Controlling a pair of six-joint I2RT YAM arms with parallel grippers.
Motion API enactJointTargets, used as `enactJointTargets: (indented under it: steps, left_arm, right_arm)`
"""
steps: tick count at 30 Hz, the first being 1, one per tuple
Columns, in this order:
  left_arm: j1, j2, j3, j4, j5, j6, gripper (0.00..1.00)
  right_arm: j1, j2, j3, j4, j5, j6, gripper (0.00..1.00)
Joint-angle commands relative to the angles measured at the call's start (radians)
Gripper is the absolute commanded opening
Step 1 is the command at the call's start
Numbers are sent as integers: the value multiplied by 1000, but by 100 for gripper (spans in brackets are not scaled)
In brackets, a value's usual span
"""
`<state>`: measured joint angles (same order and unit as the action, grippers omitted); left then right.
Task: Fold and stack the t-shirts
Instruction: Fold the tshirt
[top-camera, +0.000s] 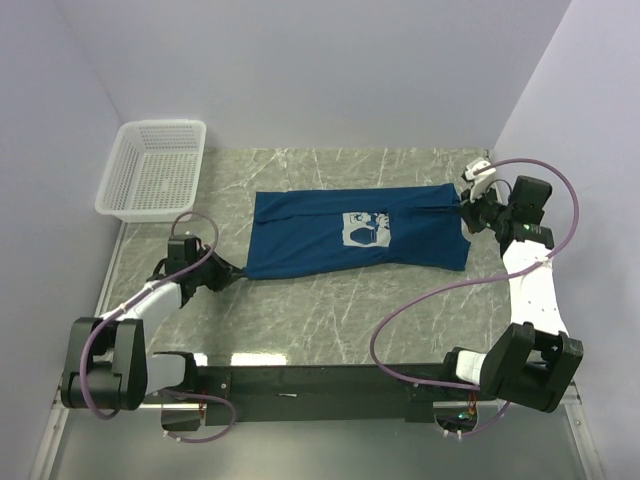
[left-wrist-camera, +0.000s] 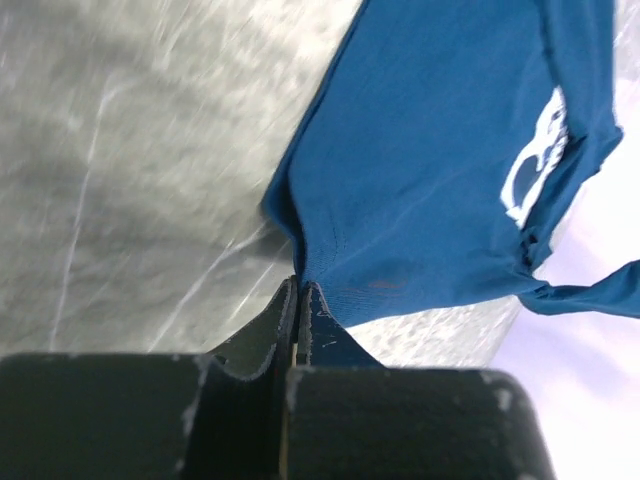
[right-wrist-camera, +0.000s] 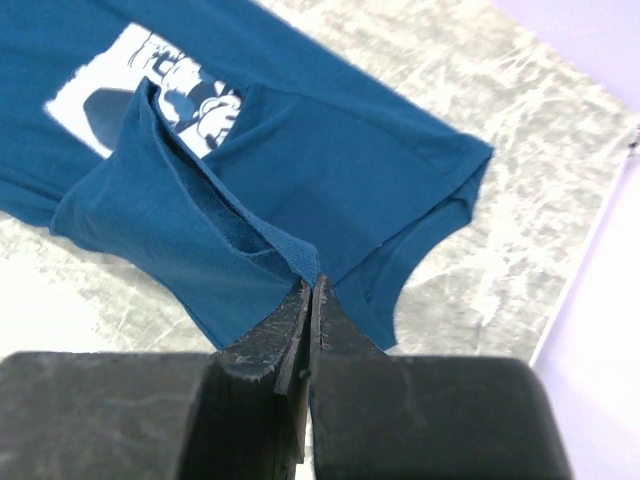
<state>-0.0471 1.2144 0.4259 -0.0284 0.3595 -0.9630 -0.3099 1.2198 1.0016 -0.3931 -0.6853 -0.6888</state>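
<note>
One dark blue t-shirt (top-camera: 360, 235) with a pale square print (top-camera: 366, 229) lies stretched across the middle of the table, folded lengthwise. My left gripper (top-camera: 232, 270) is shut on the shirt's near-left corner; in the left wrist view the cloth (left-wrist-camera: 430, 160) runs out from between the closed fingertips (left-wrist-camera: 298, 288). My right gripper (top-camera: 468, 205) is shut on the shirt's right end; in the right wrist view a fold of blue cloth (right-wrist-camera: 190, 250) is pinched at the fingertips (right-wrist-camera: 309, 283), with the print (right-wrist-camera: 150, 85) beyond it.
A white plastic mesh basket (top-camera: 155, 168) stands at the back left corner of the grey marbled table (top-camera: 330, 320). White walls close in the left, back and right sides.
</note>
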Motion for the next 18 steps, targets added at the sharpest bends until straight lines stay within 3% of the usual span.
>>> enactJointTargets:
  steps: [1, 10, 18]
  left_arm:
    - [16, 52, 68, 10, 39, 20, 0]
    - [21, 269, 249, 19, 110, 50, 1]
    - [21, 365, 404, -30, 113, 81, 1]
  right_arm:
    - [-14, -3, 66, 31, -3, 34, 0]
    - [-17, 47, 88, 76, 15, 67, 0]
    - [-17, 93, 101, 118, 32, 100, 0]
